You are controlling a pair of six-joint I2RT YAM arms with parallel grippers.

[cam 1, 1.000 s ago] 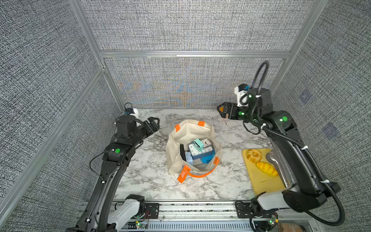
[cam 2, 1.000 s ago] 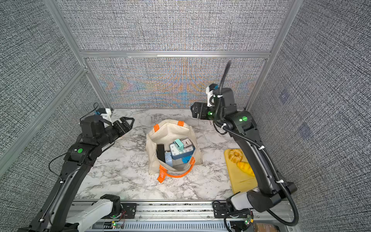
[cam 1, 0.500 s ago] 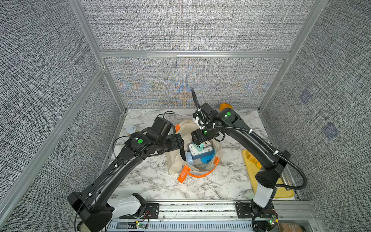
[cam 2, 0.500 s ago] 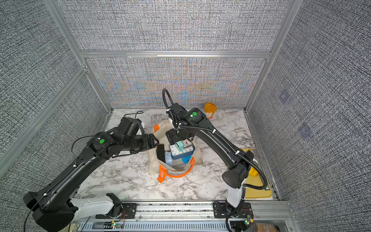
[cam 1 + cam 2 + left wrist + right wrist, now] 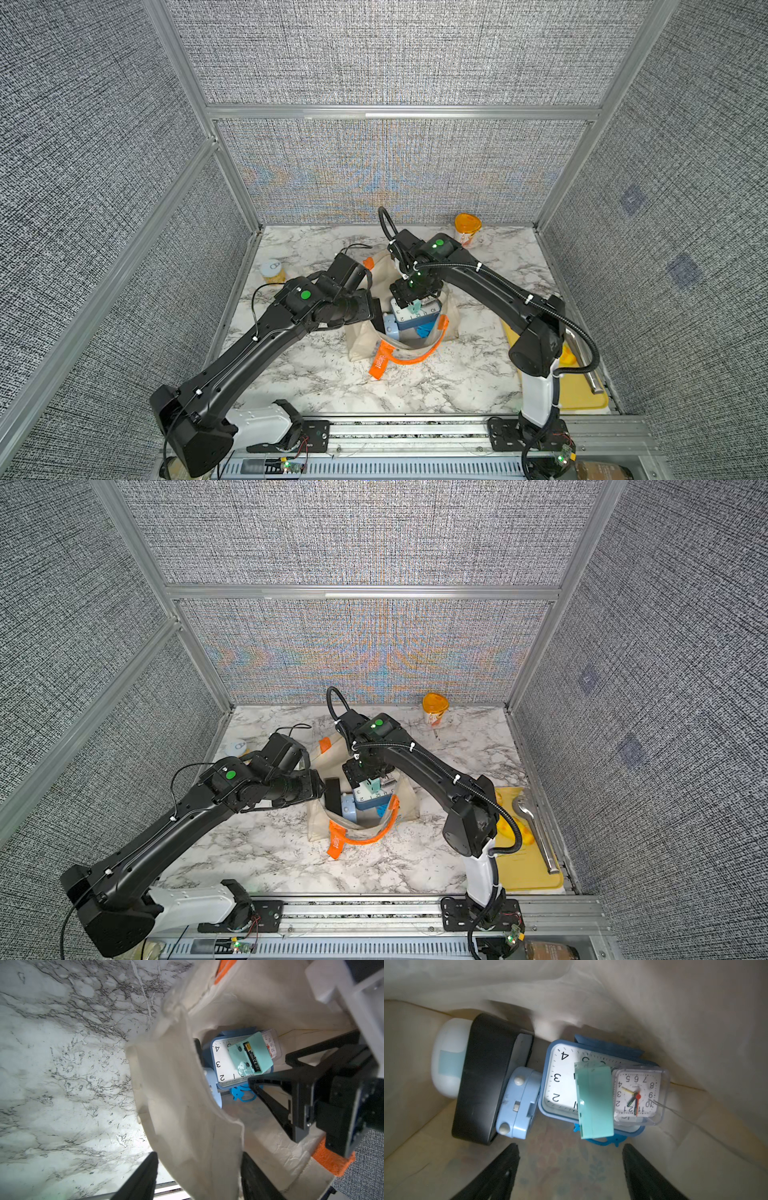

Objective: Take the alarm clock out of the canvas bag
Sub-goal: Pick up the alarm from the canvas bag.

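Currently: right end effector (image 5: 570, 1147), nearer, released inside canvas bag (image 5: 361, 345); mint alarm clock (image 5: 595, 1103) just ahead, long axis pointing into jaw gap.

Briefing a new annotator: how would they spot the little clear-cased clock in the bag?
Find the cream canvas bag mid-table. Inside, the little clock overlaps a big blue-framed clock, beside a mint-green block. Only it has a see-through case and coloured hands.

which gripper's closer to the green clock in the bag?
Right. The right gripper is open inside the bag, just above the green clock; the left gripper straddles the bag's rim, farther off.
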